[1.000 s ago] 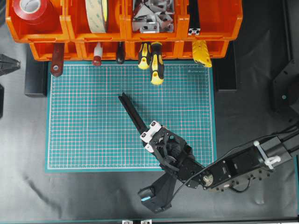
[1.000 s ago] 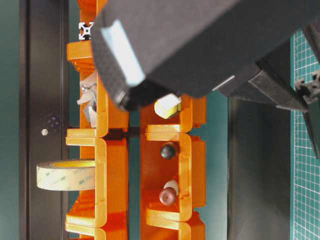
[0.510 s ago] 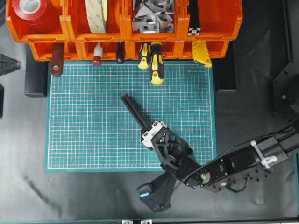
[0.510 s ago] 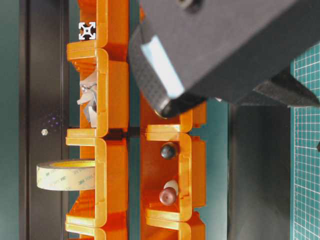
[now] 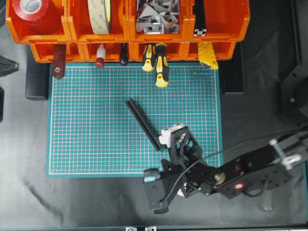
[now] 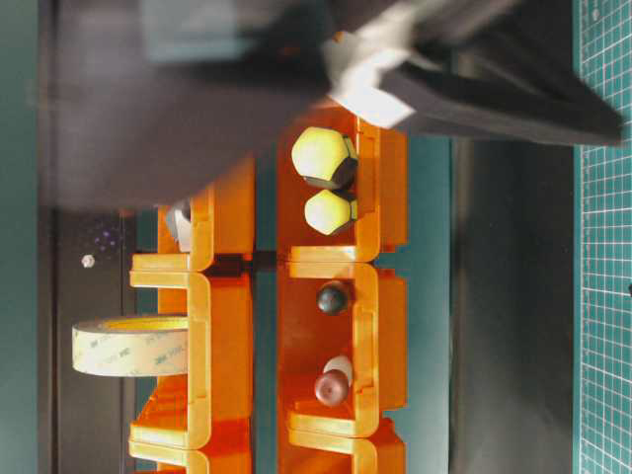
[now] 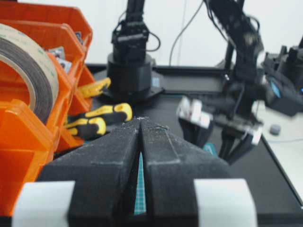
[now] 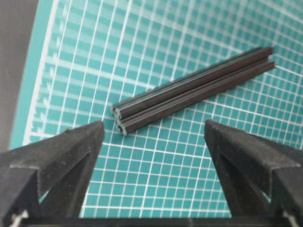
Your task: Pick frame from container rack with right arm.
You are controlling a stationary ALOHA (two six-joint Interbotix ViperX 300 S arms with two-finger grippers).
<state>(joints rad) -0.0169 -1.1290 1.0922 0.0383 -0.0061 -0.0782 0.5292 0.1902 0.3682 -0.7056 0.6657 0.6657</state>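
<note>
The frame (image 5: 143, 124), a thin black slotted bar, lies flat and diagonal on the green cutting mat (image 5: 86, 120), clear of the orange container rack (image 5: 127, 37) along the far edge. My right gripper (image 5: 172, 138) hovers just past the bar's near end, open and holding nothing. In the right wrist view the frame (image 8: 194, 90) rests on the mat just ahead of the wide-apart fingertips (image 8: 90, 135) of the right gripper (image 8: 152, 125), untouched. The left gripper (image 7: 140, 119) is shut and empty, parked at the far left (image 5: 6, 66).
Another black slotted bar (image 5: 199, 21) sits in the rack's top right bin. Yellow-and-black screwdrivers (image 5: 161, 67) stick out of the lower bins over the mat's far edge. Tape rolls (image 5: 98, 14) and metal brackets (image 5: 156, 19) fill other bins. The right arm blocks much of the table-level view.
The right gripper opened and let go of the frame, then drew back toward the near edge and slightly right. The frame now lies loose on the mat. The left arm has not moved.
</note>
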